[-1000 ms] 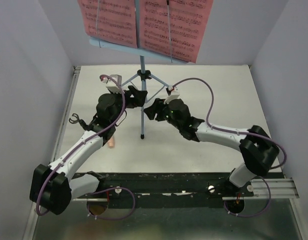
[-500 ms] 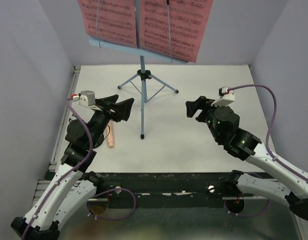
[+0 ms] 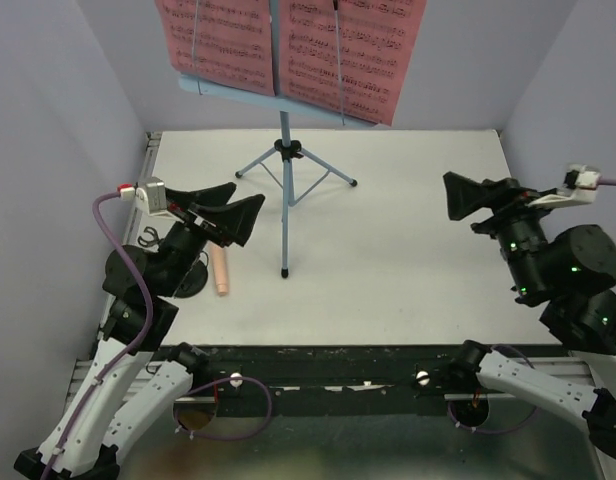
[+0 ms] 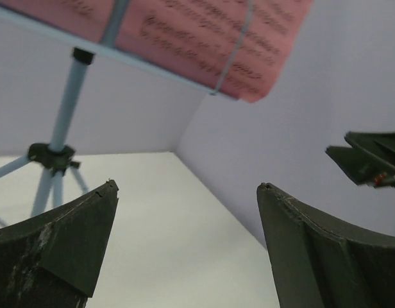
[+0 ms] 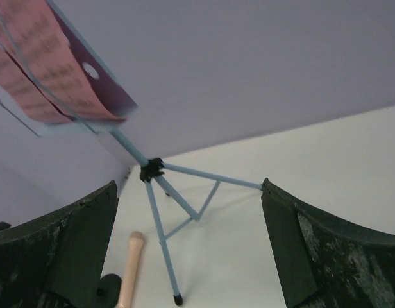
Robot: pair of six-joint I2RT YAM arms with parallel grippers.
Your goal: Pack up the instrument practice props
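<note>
The sheet-music pages [image 3: 220, 40] at 12 o'clock are seen as thin, matt pink paper. The music stand [image 3: 285, 200] is made of slim light-blue tubes, smooth and faintly shiny like painted metal, joined by a black collar [image 3: 286, 148] that looks like plastic. The toy microphone [image 3: 220, 272] at 9 o'clock is shown as smooth and matt; plastic cannot be told from wood. The surface [image 3: 418, 270] is seen as white and matt. The fingers [image 4: 56, 244] of the left pincer [image 4: 188, 187] are shown as dark matt plastic, scuffed with pale scratches; the same roughened finish is seen on the right pincer [image 5: 189, 181].
</note>
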